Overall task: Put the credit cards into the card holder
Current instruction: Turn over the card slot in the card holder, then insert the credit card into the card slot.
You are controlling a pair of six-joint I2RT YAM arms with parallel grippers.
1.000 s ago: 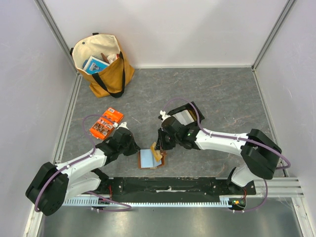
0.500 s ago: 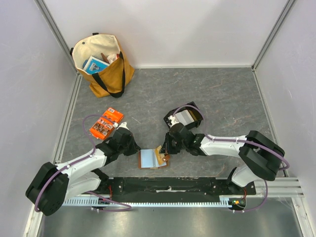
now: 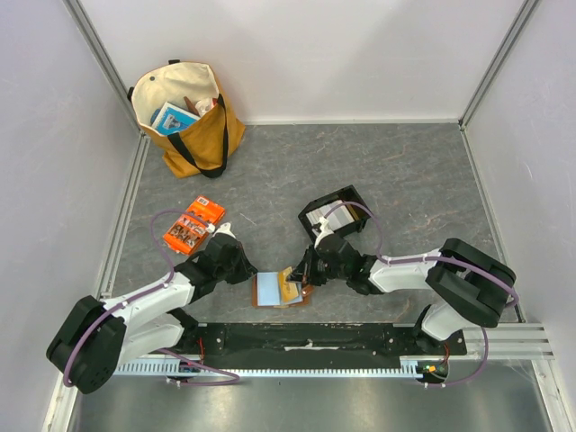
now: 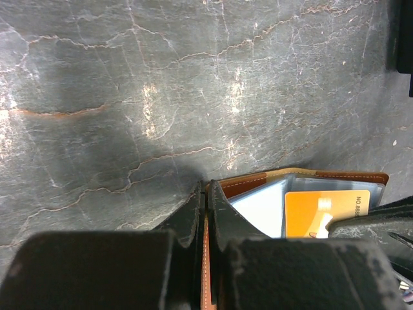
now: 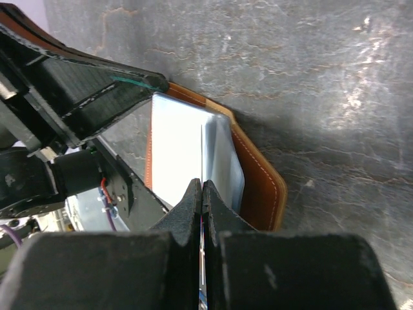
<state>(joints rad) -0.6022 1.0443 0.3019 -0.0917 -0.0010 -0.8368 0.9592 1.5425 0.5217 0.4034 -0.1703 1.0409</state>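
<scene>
Holder (image 5: 258, 187) lies open on the worktop (image 3: 405, 171) at the near edge, between your arms. Left jaws are pinched tight on its left leather edge. Right jaws are closed on an orange-faced card (image 4: 326, 213) at the holder's right half. Pale cards (image 5: 177, 161) sit inside.

— What is the table (image 3: 414, 171) like?
— Dark grey and stone-patterned, with pale and rust-coloured veins. The wrist views show soft bright patches of light on it.
— And around it?
— Plain white walls (image 3: 306, 54) at the back and on both sides. Metal posts (image 3: 97, 54) stand in the far corners, and a pale rail (image 3: 124, 225) runs along the left edge.
</scene>
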